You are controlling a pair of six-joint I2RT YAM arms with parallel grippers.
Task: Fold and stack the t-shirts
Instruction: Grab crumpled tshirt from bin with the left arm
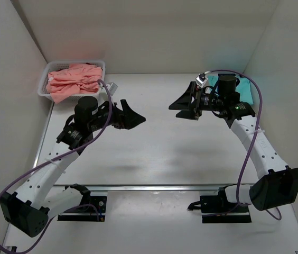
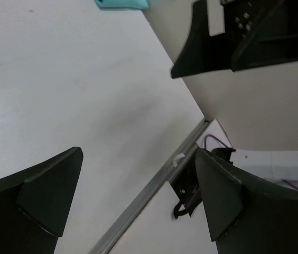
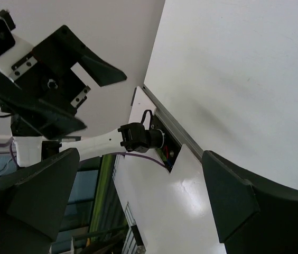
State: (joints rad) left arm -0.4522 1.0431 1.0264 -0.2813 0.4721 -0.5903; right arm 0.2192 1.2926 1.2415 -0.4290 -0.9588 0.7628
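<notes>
White table [image 1: 159, 153] beneath the left gripper [image 1: 134, 114] and right gripper [image 1: 183, 100], both spread wide and empty, seemingly poised to fetch the pink t-shirt [image 1: 75, 80] heaped in the far-left basket [image 1: 44, 79], while the teal t-shirt [image 1: 247, 88] lies far right.

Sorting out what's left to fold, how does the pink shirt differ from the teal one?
The salmon-pink shirt is crumpled in the white basket, far left; the teal shirt lies low on the table, far right. The salmon-pink shirt shows plainly; the teal shirt is partly hidden by the right arm. Neither is held.
</notes>
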